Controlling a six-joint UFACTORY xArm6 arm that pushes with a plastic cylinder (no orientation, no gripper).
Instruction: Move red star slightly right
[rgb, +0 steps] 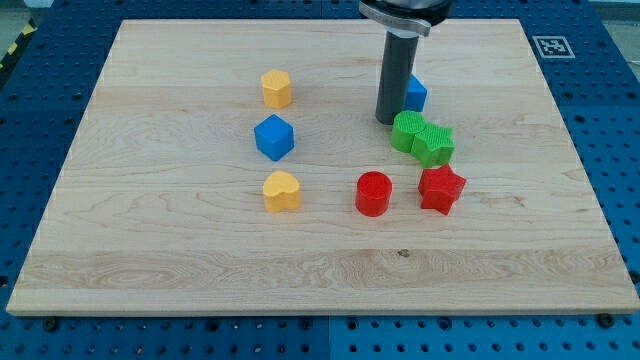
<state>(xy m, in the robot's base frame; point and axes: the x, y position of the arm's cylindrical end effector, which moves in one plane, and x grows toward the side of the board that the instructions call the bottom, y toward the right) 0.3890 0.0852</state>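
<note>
The red star (441, 189) lies on the wooden board (180, 250) right of centre, just right of a red cylinder (373, 193). My tip (388, 121) stands above and to the left of the star, beyond two green blocks (409, 132) (434, 146) that sit between it and the star. The tip is close to the left green block and just left of a blue block (415, 94) partly hidden behind the rod.
A yellow block (277, 88) sits at upper centre-left, a blue cube (274, 137) below it, and a yellow heart (282, 191) below that. A marker tag (550, 46) is at the board's top right corner.
</note>
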